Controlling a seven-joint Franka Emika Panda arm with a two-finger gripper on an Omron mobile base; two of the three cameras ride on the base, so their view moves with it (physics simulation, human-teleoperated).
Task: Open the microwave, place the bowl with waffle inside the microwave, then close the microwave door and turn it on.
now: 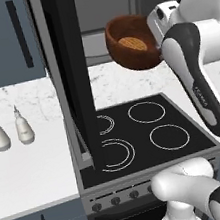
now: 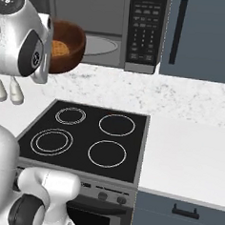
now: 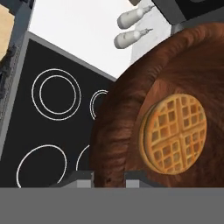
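Fingers (image 3: 85, 177) pinching rim of round reddish-brown wooden bowl (image 1: 131, 42), tilted, waffle (image 1: 133, 44) inside. Level it, ease toward open black microwave (image 2: 111, 28) at 12 o'clock, clear door (image 1: 73, 72).

A reddish-brown, wood-grained bowl (image 1: 131, 42) is seen, with a golden grid-patterned waffle (image 3: 173, 134) inside. The black stovetop (image 2: 88, 136) is marked with white rings. The tabletop (image 1: 31, 171) is marbled white; two bottles (image 1: 9, 130) are off-white. Cabinets (image 2: 206, 40) are slate blue.
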